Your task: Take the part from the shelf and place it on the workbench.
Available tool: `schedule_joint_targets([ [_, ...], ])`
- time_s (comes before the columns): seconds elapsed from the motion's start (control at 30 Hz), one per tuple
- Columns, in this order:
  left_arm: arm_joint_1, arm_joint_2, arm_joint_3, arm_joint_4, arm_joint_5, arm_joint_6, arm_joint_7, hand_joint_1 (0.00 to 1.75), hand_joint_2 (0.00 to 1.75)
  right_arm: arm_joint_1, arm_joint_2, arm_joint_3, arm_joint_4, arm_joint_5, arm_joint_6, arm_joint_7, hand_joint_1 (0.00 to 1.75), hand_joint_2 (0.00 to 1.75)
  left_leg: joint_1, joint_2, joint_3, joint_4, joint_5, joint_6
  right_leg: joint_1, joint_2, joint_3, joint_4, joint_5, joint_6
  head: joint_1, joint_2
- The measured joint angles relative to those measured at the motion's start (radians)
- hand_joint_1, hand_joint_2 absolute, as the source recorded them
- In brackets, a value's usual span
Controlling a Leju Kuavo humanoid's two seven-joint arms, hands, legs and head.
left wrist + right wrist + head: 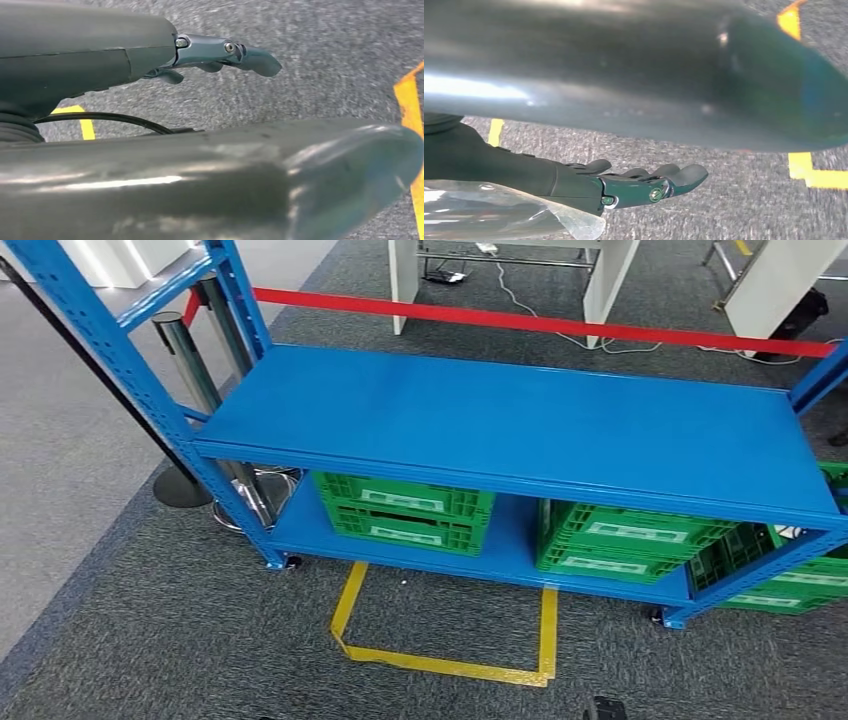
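Blue steel shelf [520, 420] is standing ahead, with two stacks of green crates [405, 510] sitting on its bottom board. The left robot hand [220, 52] is hanging with fingers straight, holding nothing. Clear plastic is lying against the right robot hand [639, 185]; that hand is open, holding nothing. Nothing is being carried.
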Motion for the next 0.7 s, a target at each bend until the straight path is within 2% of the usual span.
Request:
schedule_joint_targets([
  [0.03,0.0,0.0,-0.001,-0.001,0.0,0.0,0.0,0.0,0.0,-0.001,0.0,0.0,0.0,0.0,0.0,0.0,0.0,0.0,-0.002,0.007,0.002,0.001,-0.002,-0.005,0.002,-0.003,0.008,-0.013,-0.002,-0.007,-0.001,0.0],
  [0.1,0.0,0.0,-0.002,-0.003,-0.004,-0.001,0.002,0.0,0.0,-0.001,0.0,0.0,0.0,-0.003,0.002,0.001,0.0,0.0,-0.002,0.021,0.008,-0.001,-0.006,-0.016,0.003,0.015,0.007,-0.014,-0.001,-0.022,-0.002,0.0],
  [0.17,-0.002,0.003,-0.004,-0.003,-0.032,-0.006,0.003,0.0,0.0,-0.016,0.0,-0.001,-0.003,-0.025,0.01,0.025,0.0,0.0,0.003,0.001,0.004,0.027,-0.029,-0.029,-0.001,0.035,0.011,-0.019,0.001,-0.035,-0.004,0.0],
  [0.2,-0.006,0.005,-0.002,0.001,-0.056,-0.007,0.002,0.0,0.0,-0.035,0.0,-0.001,-0.008,-0.045,0.016,0.053,0.0,0.0,0.005,-0.02,-0.013,0.071,-0.054,-0.033,-0.004,0.047,0.015,-0.021,0.003,-0.04,-0.007,0.0],
  [0.27,-0.019,0.009,0.009,0.02,-0.108,-0.006,-0.009,0.0,0.0,-0.083,0.0,0.003,-0.024,-0.087,0.028,0.117,0.0,0.0,0.008,-0.06,-0.076,0.208,-0.115,-0.037,-0.004,0.074,0.015,-0.022,0.004,-0.047,-0.011,0.0],
  [0.3,-0.026,0.011,0.018,0.032,-0.128,-0.003,-0.016,0.0,0.0,-0.102,0.0,0.007,-0.032,-0.106,0.031,0.14,0.0,0.0,0.008,-0.069,-0.109,0.268,-0.132,-0.037,-0.004,0.088,0.017,-0.022,0.004,-0.048,-0.012,0.0],
  [0.33,-0.033,0.013,0.028,0.043,-0.145,0.001,-0.024,0.0,0.0,-0.114,0.0,0.015,-0.04,-0.125,0.034,0.152,0.0,0.0,0.008,-0.073,-0.129,0.297,-0.129,-0.036,-0.002,0.101,0.021,-0.021,0.002,-0.049,-0.012,0.0],
  [0.37,-0.038,0.013,0.038,0.053,-0.16,0.005,-0.03,0.0,0.0,-0.119,0.0,0.024,-0.047,-0.145,0.035,0.159,0.0,0.0,0.007,-0.075,-0.131,0.287,-0.105,-0.032,-0.001,0.111,0.027,-0.021,-0.001,-0.049,-0.012,0.0],
  [0.4,-0.043,0.014,0.049,0.061,-0.174,0.008,-0.036,0.0,0.0,-0.121,0.001,0.036,-0.053,-0.166,0.034,0.161,0.0,0.0,0.007,-0.078,-0.115,0.238,-0.064,-0.026,0.001,0.119,0.034,-0.021,-0.005,-0.048,-0.012,0.0],
  [0.43,-0.046,0.014,0.062,0.068,-0.188,0.01,-0.041,0.0,0.0,-0.12,0.002,0.049,-0.058,-0.189,0.033,0.161,0.0,0.0,0.005,-0.087,-0.091,0.167,-0.017,-0.018,0.001,0.126,0.038,-0.022,-0.01,-0.047,-0.012,0.0],
  [0.47,-0.05,0.015,0.074,0.074,-0.198,0.011,-0.045,0.0,0.0,-0.118,0.004,0.061,-0.061,-0.207,0.033,0.159,0.0,0.0,0.003,-0.098,-0.067,0.1,0.013,-0.009,0.003,0.132,0.041,-0.021,-0.016,-0.044,-0.011,0.0],
  [0.5,-0.053,0.015,0.085,0.079,-0.207,0.012,-0.048,0.0,0.0,-0.117,0.006,0.074,-0.063,-0.222,0.032,0.158,0.0,0.0,0.001,-0.108,-0.049,0.049,0.03,-0.003,0.003,0.137,0.041,-0.021,-0.02,-0.039,-0.012,0.0],
  [0.53,-0.055,0.015,0.095,0.082,-0.212,0.012,-0.05,0.0,0.0,-0.116,0.008,0.085,-0.065,-0.232,0.033,0.156,0.0,0.0,-0.001,-0.115,-0.04,0.019,0.032,0.002,0.002,0.142,0.042,-0.021,-0.021,-0.032,-0.012,0.0],
  [0.6,-0.059,0.013,0.109,0.087,-0.217,0.012,-0.051,0.0,0.0,-0.115,0.01,0.102,-0.07,-0.24,0.033,0.155,0.0,0.0,-0.003,-0.114,-0.03,-0.001,0.025,0.01,0.0,0.146,0.045,-0.018,-0.013,-0.018,-0.013,0.0],
  [0.67,-0.06,0.011,0.118,0.091,-0.218,0.012,-0.051,0.0,0.0,-0.116,0.011,0.114,-0.075,-0.241,0.033,0.153,0.0,0.0,0.001,-0.108,-0.014,-0.012,0.025,0.02,0.002,0.123,0.034,0.007,-0.022,-0.008,-0.009,0.0],
  [0.7,-0.061,0.01,0.122,0.092,-0.218,0.012,-0.051,0.0,0.0,-0.119,0.011,0.119,-0.076,-0.242,0.033,0.153,0.0,0.0,0.004,-0.103,-0.006,-0.015,0.023,0.024,0.003,0.107,0.014,0.042,-0.04,-0.005,-0.006,0.0],
])
